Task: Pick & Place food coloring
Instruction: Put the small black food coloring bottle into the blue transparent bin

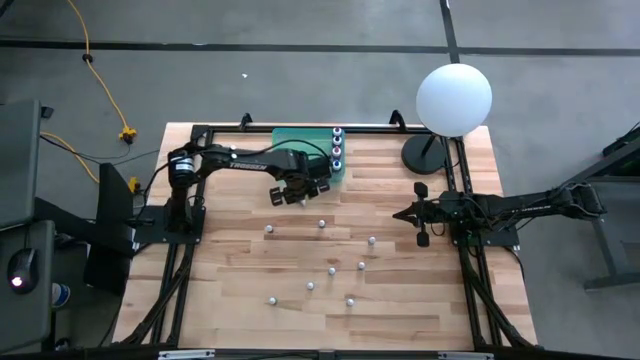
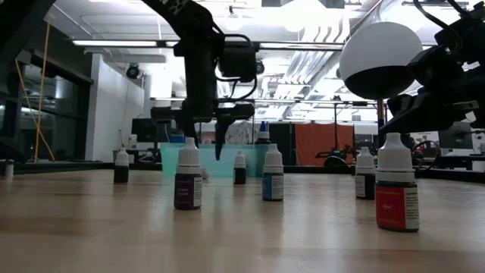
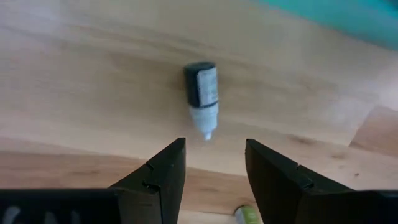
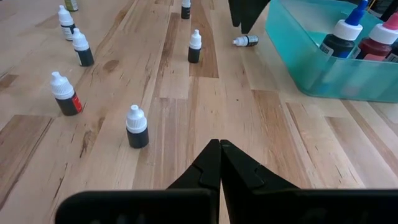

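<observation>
— Wooden plank table (image 1: 230,300) with a black frame, grey floor all round it. What stands at the back edge?

— A teal bin (image 1: 300,141), and next to it a white globe lamp (image 1: 453,98) on a black round base. The bin already holds several food coloring bottles (image 1: 337,147) upright along its lamp-side wall; the right wrist view shows a blue-capped one (image 4: 344,36) and a reddish one (image 4: 380,42) inside.

— And the rest of the bottles?

— Scattered upright on the planks in front of the bin, well apart from each other (image 1: 332,270). From table height I make out a purple-labelled bottle (image 2: 188,180), a blue-labelled one (image 2: 273,182) and a red-labelled one (image 2: 396,183). One bottle lies tipped over (image 3: 202,96) on the wood just in front of the bin, its white tip toward the gripper; it shows in the right wrist view too (image 4: 246,41).

— Where is the left gripper (image 1: 292,196)?

— Just in front of the bin, hanging above that fallen bottle. Its fingers (image 3: 163,171) stand apart with nothing between them; the bottle is clear of both.

— The right gripper (image 1: 421,214)?

— Parked to the side, in front of the lamp's base, fingers pressed together and carrying nothing.
</observation>
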